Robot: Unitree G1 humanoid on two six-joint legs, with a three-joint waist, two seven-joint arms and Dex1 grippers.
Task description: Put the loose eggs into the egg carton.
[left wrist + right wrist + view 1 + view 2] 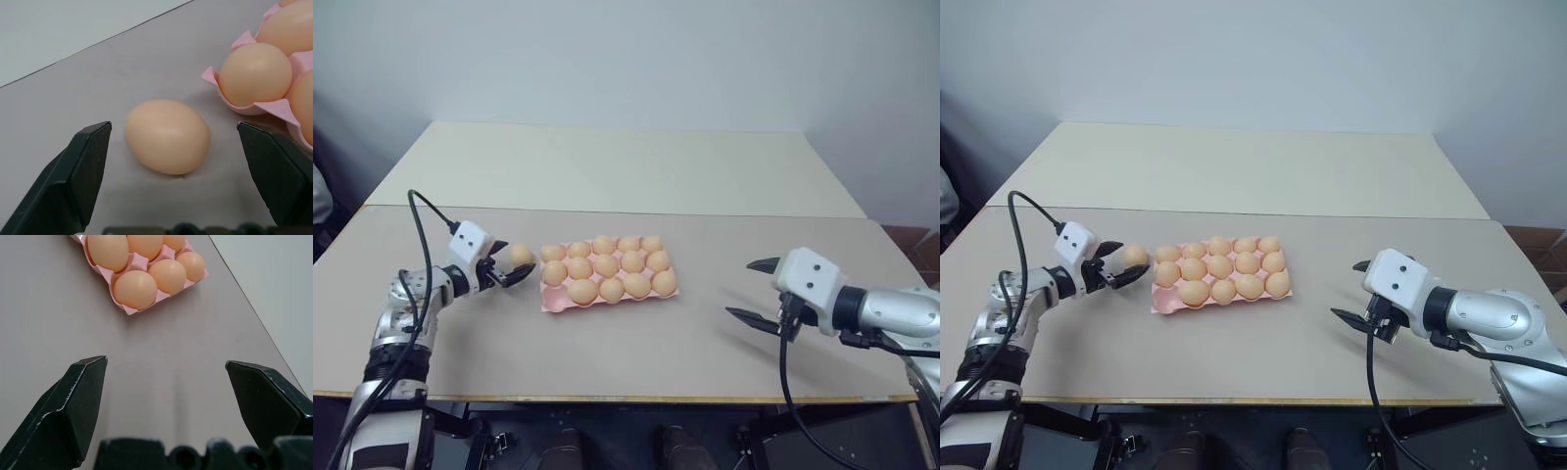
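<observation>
Your left gripper (516,268) is spread around one loose egg (167,136) lying on the table (607,343), just left of the egg carton (551,300). Your right gripper (756,292), also spread, hovers well apart.

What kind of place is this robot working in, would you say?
Probably a lab or test room rather than a kitchen: two plain tables pushed together against a bare pale wall, holding a pink egg carton and one loose egg between the open fingers of the left hand.
</observation>
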